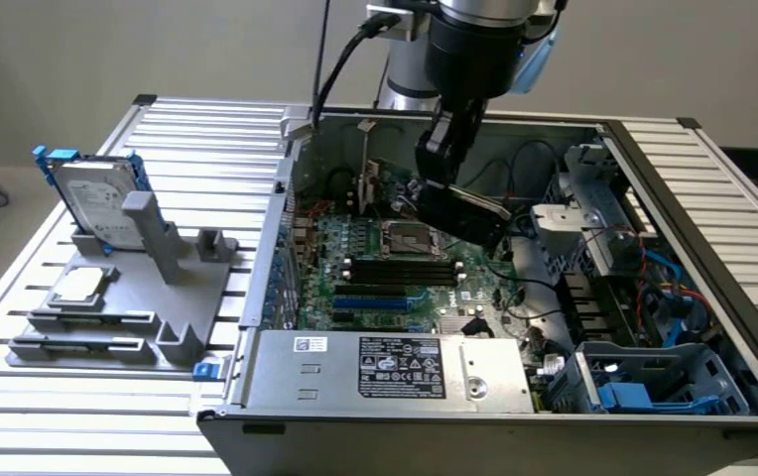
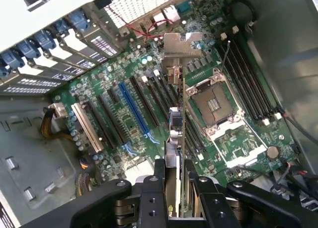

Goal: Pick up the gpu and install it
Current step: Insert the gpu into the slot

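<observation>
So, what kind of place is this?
Probably a robotics lab or test bench for computer assembly. An open computer case sits on a slatted aluminium table, a grey fixture beside it holds a hard drive, and the robot's jaws hold the gpu over the motherboard.

Bright, even light; soft shadows inside the computer case (image 1: 485, 451).

Robotics lab; open computer case (image 1: 287, 395), slatted aluminium table (image 1: 207, 129), parts fixture (image 1: 154, 297)
</observation>
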Motion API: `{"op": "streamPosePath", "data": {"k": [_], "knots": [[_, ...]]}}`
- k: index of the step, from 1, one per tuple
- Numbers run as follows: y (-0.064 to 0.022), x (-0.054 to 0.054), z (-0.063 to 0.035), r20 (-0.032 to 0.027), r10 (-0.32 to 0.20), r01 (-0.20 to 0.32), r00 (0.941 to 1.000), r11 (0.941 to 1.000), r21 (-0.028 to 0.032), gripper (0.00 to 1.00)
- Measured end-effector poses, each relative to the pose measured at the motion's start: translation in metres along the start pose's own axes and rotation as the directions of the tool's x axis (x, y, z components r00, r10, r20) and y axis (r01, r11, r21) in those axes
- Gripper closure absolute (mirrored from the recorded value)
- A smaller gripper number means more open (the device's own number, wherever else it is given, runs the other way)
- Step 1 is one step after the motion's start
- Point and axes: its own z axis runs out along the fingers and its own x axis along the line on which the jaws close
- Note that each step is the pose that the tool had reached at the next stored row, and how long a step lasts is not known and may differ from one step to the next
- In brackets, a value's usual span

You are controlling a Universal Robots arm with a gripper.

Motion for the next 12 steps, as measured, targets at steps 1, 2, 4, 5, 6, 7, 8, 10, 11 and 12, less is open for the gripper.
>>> {"op": "streamPosePath", "data": {"k": [1,2,4,5,6,7,8,10,11,12], "knots": [[0.0000,0.0000,0.0001,-0.0004,-0.019,0.019,0.9998,0.9998,0.0006,0.73],[0.0000,0.0000,0.0002,-0.0009,-0.037,0.037,0.9993,0.9993,0.0010,0.73],[0.0000,0.0000,0.0005,-0.0016,-0.073,0.073,0.9973,0.9973,0.0020,0.73],[0.0000,0.0000,0.0005,-0.0022,-0.091,0.091,0.9958,0.9958,0.0024,0.73],[0.0000,0.0000,0.0007,-0.0026,-0.109,0.109,0.9940,0.9940,0.0029,0.73],[0.0000,0.0000,0.0008,-0.0031,-0.128,0.128,0.9917,0.9917,0.0033,0.73],[0.0000,0.0000,0.0009,-0.0036,-0.147,0.147,0.9892,0.9892,0.0038,0.73],[0.0000,0.0000,0.0011,-0.0046,-0.182,0.182,0.9833,0.9833,0.0046,0.73],[0.0000,0.0000,0.0012,-0.0051,-0.200,0.200,0.9798,0.9798,0.0051,0.73],[0.0000,0.0000,0.0013,-0.0055,-0.217,0.217,0.9761,0.9761,0.0055,0.73]]}}
